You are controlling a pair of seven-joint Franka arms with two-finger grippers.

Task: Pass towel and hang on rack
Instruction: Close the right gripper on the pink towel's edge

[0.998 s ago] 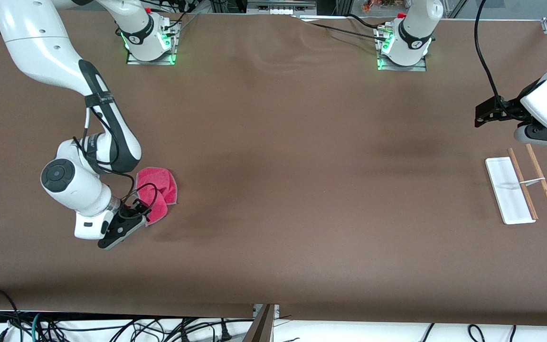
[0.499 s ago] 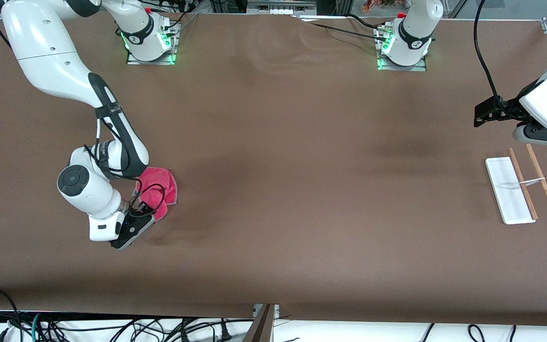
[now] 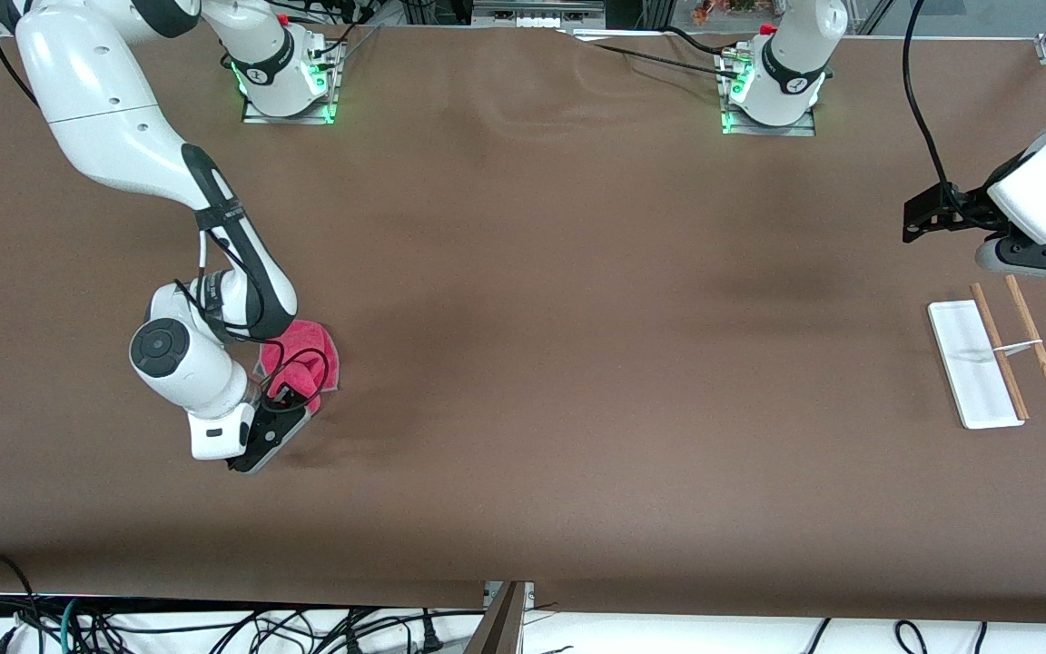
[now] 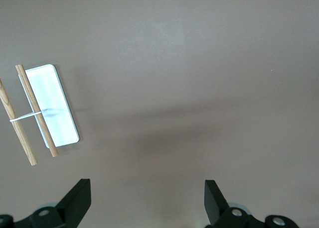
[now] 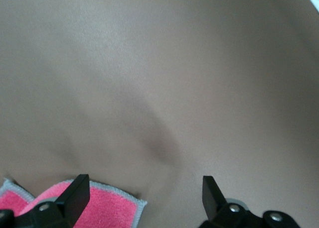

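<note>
The pink-red towel lies crumpled on the brown table toward the right arm's end, partly hidden by the right arm's wrist. My right gripper hangs low over the towel's edge nearest the camera. It is open, and the towel's grey-trimmed corner lies between its fingers. The rack lies at the left arm's end, a white base with two wooden rods beside it. My left gripper waits in the air by the rack, open and empty. The rack shows in its wrist view.
Both arm bases stand at the table's edge farthest from the camera. Cables hang below the edge nearest the camera. The brown table cover is slightly wrinkled near the bases.
The right arm has shifted toward the left arm's end, bringing its gripper over the towel's edge. The left arm has barely moved.
</note>
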